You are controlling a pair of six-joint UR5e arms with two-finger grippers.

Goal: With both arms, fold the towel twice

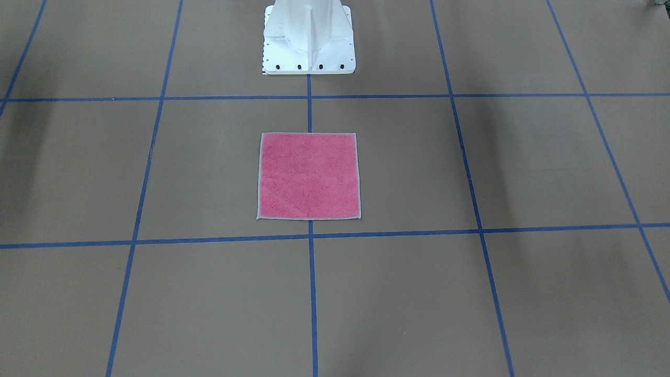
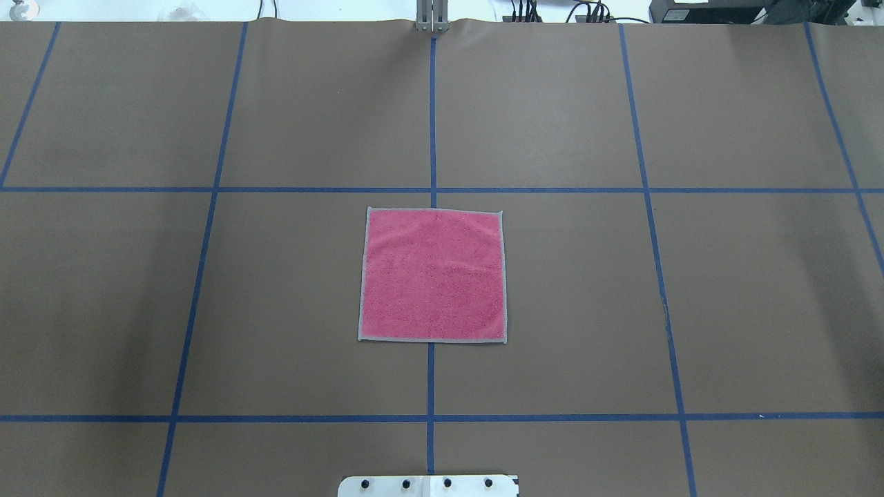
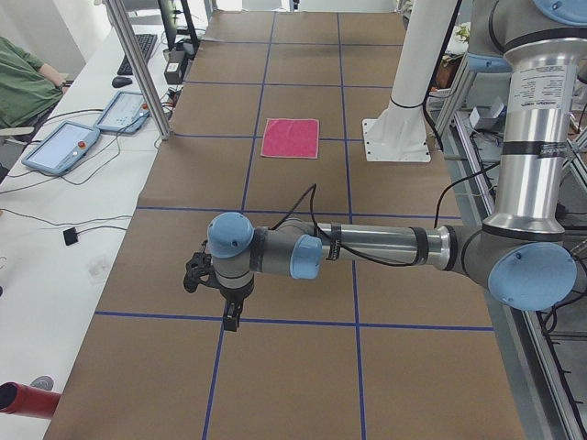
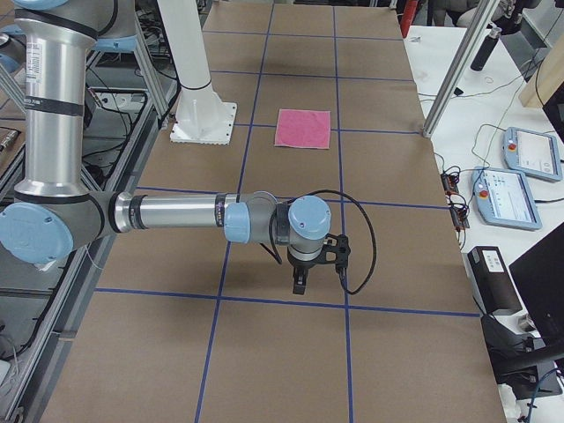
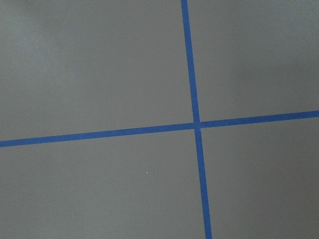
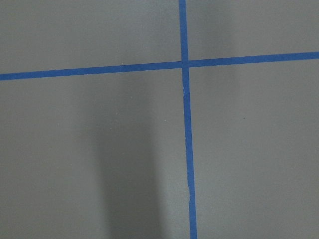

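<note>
- The towel [image 2: 433, 276] lay flat and unfolded, pink face up, in the middle of the table [image 2: 760, 290]. It straddled the centre blue tape line [image 2: 431, 124], a little in front of the white pedestal base [image 1: 309, 47].
- The left arm [image 3: 385, 246] and the right arm [image 4: 176, 214] each reached out low over opposite ends of the table, well apart from the cloth.
- The left gripper [image 3: 227, 321] and the right gripper [image 4: 299, 284] pointed down over bare table. They showed only in the side views, so how far their jaws stood open cannot be told. Neither had hold of the towel.
- Both wrist views showed only brown table and a crossing of tape lines.
- Judged from this, no fold was yet made, and the step in hand was the approach to the cloth.
- To do it well, each gripper would likely need to come in from its own side and meet one corner along the same edge. The two would then pinch the pale border low enough to catch only the cloth.
- The two corners would want lifting together and level, then carrying across to the opposite edge so the borders lined up.
- An uneven lift risked a skewed crease or dragging the whole cloth.
- Count: one towel, two arms, two grippers, one pedestal base.
</note>
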